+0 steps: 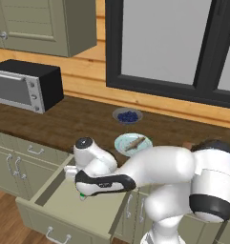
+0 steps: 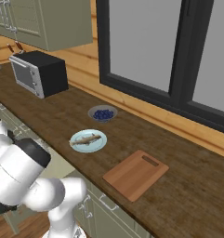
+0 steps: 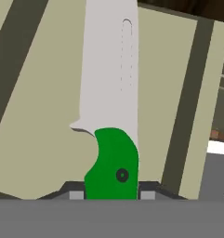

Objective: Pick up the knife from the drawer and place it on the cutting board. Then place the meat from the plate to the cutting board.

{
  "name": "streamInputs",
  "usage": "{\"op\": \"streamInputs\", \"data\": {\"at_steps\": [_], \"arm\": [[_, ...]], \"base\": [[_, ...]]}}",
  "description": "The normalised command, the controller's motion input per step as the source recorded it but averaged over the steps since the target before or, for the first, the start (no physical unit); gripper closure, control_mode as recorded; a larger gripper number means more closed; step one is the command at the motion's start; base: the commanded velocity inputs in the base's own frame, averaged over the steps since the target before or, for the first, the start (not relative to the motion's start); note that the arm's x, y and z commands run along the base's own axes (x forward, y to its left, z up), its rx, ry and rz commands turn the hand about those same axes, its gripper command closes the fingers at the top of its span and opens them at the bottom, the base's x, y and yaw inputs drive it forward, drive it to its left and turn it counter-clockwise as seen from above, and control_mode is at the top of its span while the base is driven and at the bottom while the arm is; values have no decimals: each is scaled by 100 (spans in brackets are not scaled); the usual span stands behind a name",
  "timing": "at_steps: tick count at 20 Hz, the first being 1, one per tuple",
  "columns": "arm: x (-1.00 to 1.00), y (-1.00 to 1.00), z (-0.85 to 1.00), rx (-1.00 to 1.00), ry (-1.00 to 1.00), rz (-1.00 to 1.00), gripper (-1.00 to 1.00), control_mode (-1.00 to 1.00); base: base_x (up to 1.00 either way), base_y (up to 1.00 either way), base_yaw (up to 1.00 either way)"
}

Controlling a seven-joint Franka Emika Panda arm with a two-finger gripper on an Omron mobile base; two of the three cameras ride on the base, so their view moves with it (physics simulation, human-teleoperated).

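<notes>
Gripper [image 3: 111,193] is clamped on the knife [image 3: 111,111], jaws closed against the green handle from both sides, a fingertip [image 3: 75,194] just showing at each side of it. Blade runs straight up and away from the fingers in the hand view, over the pale green floor of the drawer [image 1: 90,212]. From the left base view the hand is down inside the open drawer, with a bit of green poking out under it at the gripper [image 1: 81,194]. Whether the knife rests on the drawer floor or is just off it cannot be told.

Landmark is the plate [image 2: 88,141]: it sits on the wooden counter [image 2: 57,116] with the meat [image 2: 85,139] lying across it, one strip. Cutting board [image 2: 135,174] lies on the counter to the right of the plate, well apart, handle slot at its far end, nothing on it. Grey bowl of berries [image 2: 102,114] is just behind the plate. Black microwave [image 2: 39,72] is far left of the plate, against the wall. The open drawer is below and in front of the plate.

Counts: one knife, one plate, one meat strip, one board, one bowl, one microwave, one open drawer.

No readable writing, labels or brands anywhere.
</notes>
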Motion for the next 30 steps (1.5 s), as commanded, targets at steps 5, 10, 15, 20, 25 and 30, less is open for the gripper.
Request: {"op": "streamInputs", "data": {"at_steps": [5, 10, 15, 20, 25, 30], "arm": [[0, -99, 74, 0, 13, 0, 100, -100], [0, -100, 41, 0, 7, 0, 100, -100], [0, -100, 36, -2, 1, 0, 100, -100], [0, -100, 45, -5, 1, 0, 100, -100], [0, -100, 27, -5, 0, 0, 100, -100], [0, -100, 15, 0, 1, 0, 100, -100]], "base": [[0, 0, 0], [0, 0, 0], [0, 0, 0], [0, 0, 0], [0, 0, 0], [0, 0, 0]]}}
